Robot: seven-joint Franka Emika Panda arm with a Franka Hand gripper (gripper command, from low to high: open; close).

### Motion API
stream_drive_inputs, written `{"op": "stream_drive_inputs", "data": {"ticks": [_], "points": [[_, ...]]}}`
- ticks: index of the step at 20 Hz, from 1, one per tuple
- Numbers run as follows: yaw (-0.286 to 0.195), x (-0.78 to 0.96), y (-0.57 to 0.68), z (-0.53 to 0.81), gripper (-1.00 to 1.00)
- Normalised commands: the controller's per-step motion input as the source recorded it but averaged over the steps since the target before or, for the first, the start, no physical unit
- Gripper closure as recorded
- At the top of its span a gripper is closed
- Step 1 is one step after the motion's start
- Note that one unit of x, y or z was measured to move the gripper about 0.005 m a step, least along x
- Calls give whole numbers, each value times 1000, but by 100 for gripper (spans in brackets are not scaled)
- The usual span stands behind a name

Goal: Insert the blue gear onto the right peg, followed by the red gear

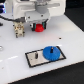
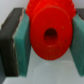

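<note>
A Franka Panda arm's gripper [image 2: 48,35] pinches the red gear [image 2: 50,34] between its teal-padded fingers [image 2: 22,41], the hub hole facing the wrist camera and the toothed rim showing at the far edge of the disc. In the exterior view the red gear [image 1: 39,27] hangs just under the white arm head, toward the far side of the white desk [image 1: 70,37] and well apart from the plate.

The blue gear [image 1: 50,52] already lies on the grey, black-bordered plate [image 1: 35,57], at the end toward the exterior view's right, where the right peg stands (the peg itself shows through the disc's hub, but a full seating cannot be confirmed at this resolution). The other peg [image 1: 38,54] stands bare toward the exterior view's left end of the plate.

By the look of things, the first half of the job is done. What remains is carrying the red gear across to the plate, lining its hole over the bare peg and lowering it beside the blue one.
</note>
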Motion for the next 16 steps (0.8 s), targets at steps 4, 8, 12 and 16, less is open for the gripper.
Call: {"op": "stream_drive_inputs", "data": {"ticks": [4,8,12,16], "points": [[0,142,21,428,100],[0,336,-40,454,100],[0,467,-72,422,100],[0,519,-87,428,100]]}}
